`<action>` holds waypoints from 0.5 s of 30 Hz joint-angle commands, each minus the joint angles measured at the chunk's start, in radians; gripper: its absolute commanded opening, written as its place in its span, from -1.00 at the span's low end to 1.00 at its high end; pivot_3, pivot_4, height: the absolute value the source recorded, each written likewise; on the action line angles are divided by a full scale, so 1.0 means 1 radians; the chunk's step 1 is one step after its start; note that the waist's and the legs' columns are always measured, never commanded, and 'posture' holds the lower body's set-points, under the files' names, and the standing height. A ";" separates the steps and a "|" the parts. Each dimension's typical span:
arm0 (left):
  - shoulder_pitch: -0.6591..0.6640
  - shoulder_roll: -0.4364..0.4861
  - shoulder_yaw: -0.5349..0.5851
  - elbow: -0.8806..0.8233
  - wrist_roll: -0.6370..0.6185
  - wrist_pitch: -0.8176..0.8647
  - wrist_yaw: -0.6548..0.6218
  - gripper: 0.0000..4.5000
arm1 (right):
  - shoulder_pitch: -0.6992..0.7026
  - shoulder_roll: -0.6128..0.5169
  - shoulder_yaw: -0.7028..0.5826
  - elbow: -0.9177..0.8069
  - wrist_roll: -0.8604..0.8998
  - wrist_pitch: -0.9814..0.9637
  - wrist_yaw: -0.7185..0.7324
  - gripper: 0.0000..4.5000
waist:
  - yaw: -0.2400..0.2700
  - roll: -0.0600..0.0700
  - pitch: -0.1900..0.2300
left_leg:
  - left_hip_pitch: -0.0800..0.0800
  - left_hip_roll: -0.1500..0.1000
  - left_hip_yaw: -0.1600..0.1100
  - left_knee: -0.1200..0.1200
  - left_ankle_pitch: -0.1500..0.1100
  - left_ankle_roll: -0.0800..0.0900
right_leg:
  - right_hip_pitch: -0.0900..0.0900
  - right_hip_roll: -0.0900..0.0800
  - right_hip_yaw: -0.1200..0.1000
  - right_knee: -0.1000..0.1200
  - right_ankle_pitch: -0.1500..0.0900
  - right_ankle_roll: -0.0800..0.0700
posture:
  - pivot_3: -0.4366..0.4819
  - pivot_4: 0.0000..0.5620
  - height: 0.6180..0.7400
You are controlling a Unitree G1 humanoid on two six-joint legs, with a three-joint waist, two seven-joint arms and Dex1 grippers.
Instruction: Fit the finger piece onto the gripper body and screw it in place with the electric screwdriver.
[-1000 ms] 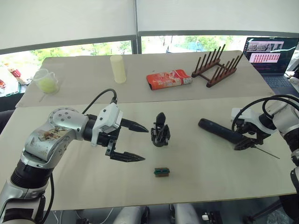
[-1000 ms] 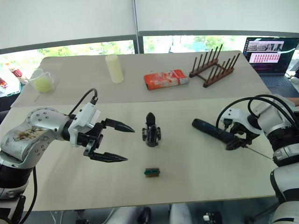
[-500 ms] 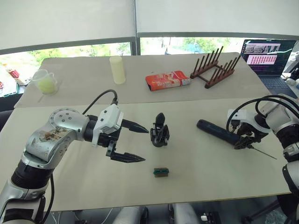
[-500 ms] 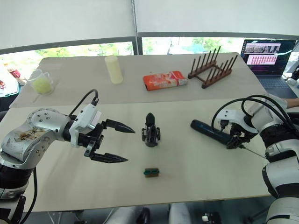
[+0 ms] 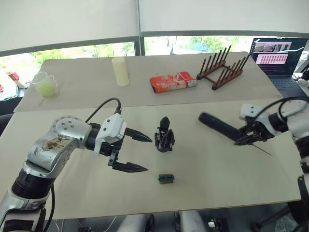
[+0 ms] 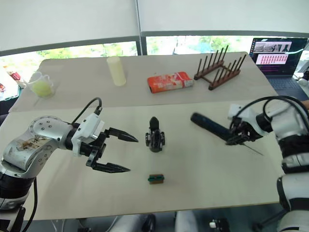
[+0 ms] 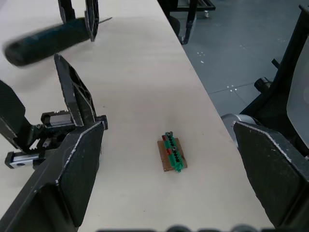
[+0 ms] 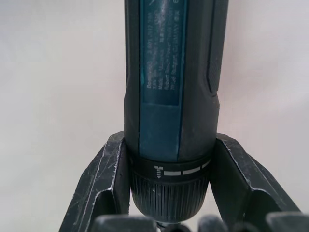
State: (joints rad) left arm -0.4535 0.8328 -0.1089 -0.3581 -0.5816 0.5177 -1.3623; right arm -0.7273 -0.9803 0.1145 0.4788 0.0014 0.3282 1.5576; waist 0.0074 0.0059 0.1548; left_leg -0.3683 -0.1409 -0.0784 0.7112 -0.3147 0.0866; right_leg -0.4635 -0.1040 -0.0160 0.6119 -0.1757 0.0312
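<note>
The gripper body (image 5: 165, 136) stands upright at mid-table, a pointed black finger sticking up from it. My left gripper (image 5: 148, 154) hovers open just left of it, with nothing between its fingers. In the left wrist view the gripper body (image 7: 53, 123) sits beside one finger. My right gripper (image 5: 248, 137) is shut on the electric screwdriver (image 5: 219, 127), near its bit end. The tool is held tilted above the table, right of the gripper body, with its thin bit pointing right. The right wrist view shows both fingers clamped on the electric screwdriver (image 8: 174, 72). A separate finger piece is out of view.
A small green-brown block (image 5: 166, 178) lies in front of the gripper body. On the far table are a red packet (image 5: 174, 81), a wooden peg rack (image 5: 223, 67), a pale yellow cylinder (image 5: 120, 71) and a measuring cup (image 5: 47, 83). A laptop (image 5: 277, 53) stands at far right.
My right gripper has lifted the screwdriver off the table, and its rear end has moved up and a little left. The left gripper has drawn back slightly, still open.
</note>
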 commanded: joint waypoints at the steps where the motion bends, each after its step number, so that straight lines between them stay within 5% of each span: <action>1: 0.028 0.006 0.015 0.026 0.023 -0.076 -0.028 1.00 | 0.169 -0.001 -0.326 -0.394 0.293 0.289 -0.064 -0.16 | 0.005 0.001 0.000 | -0.001 0.000 0.000 0.000 0.001 0.002 | -0.002 0.000 0.000 0.001 0.000 0.000 | -0.05 -0.47 1.00; 7: 0.055 -0.036 0.009 0.108 0.070 -0.203 -0.044 1.00 | 0.457 0.229 -0.687 -0.957 0.599 0.560 -0.392 -0.16 | 0.017 0.001 0.000 | 0.000 -0.001 0.000 0.002 -0.001 -0.001 | 0.003 0.000 0.002 0.000 0.000 -0.001 | -0.05 -0.47 1.00; 15: 0.088 -0.077 -0.035 0.190 0.128 -0.320 -0.088 1.00 | 0.656 0.512 -0.611 -1.366 0.761 0.431 -0.681 -0.16 | 0.011 0.001 0.000 | 0.003 -0.001 0.002 0.000 0.000 0.001 | 0.003 0.007 0.002 0.001 0.001 -0.001 | -0.05 -0.47 1.00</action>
State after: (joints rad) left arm -0.3679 0.7578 -0.1446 -0.1692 -0.4646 0.2353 -1.4327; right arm -0.0542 -0.4832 -0.4868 -0.8107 0.7107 0.8263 0.9292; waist 0.0181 0.0067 0.1549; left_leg -0.3651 -0.1420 -0.0760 0.7115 -0.3142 0.0878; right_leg -0.4602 -0.0964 -0.0146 0.6122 -0.1751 0.0306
